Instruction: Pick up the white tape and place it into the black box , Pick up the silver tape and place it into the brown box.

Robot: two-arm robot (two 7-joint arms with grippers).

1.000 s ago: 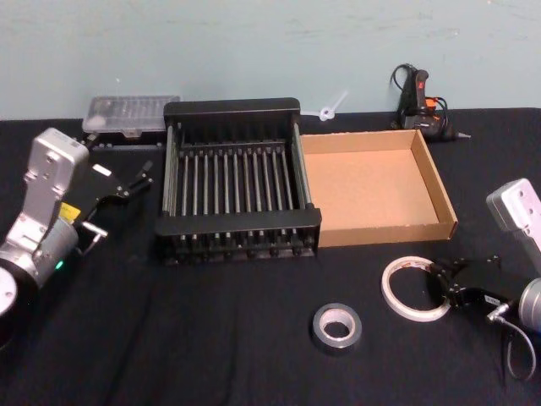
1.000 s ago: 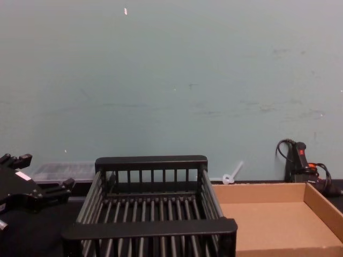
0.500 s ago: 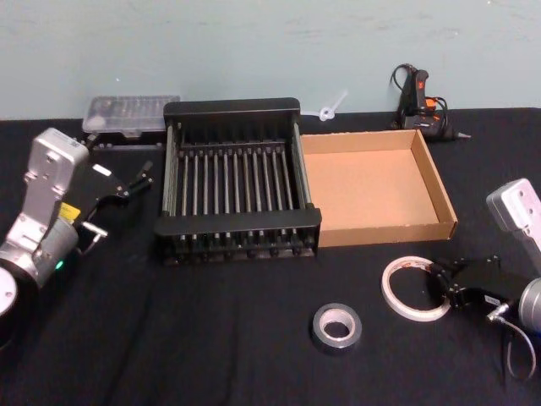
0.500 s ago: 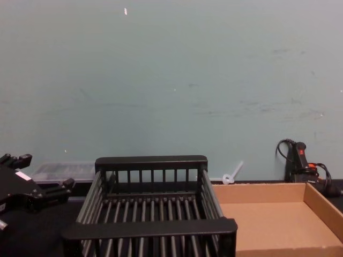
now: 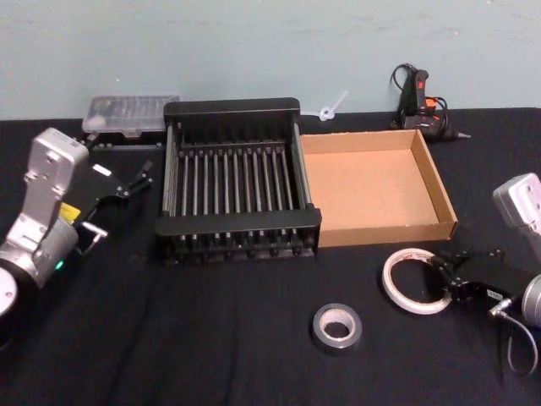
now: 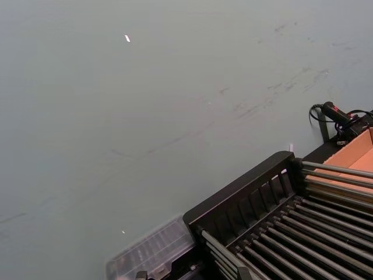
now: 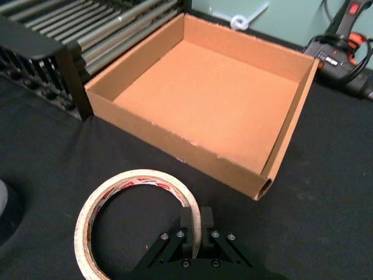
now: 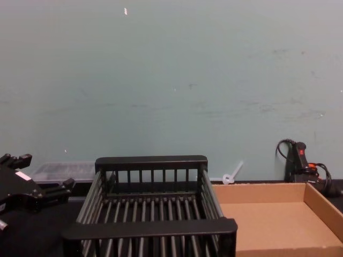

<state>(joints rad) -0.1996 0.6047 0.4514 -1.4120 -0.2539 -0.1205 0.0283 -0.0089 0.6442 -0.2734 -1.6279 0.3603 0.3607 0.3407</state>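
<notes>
Right wrist view: right gripper [image 7: 197,233] jaws clamped, apparently, on white tape [image 7: 137,220] rim just beside brown box [image 7: 198,99]. Lift straight, swing over to black box [image 5: 232,182].

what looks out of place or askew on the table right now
Nothing stands out. The black box and brown box sit squarely side by side, both empty. The silver tape lies flat, and the right gripper is shut on the white tape rim.
</notes>
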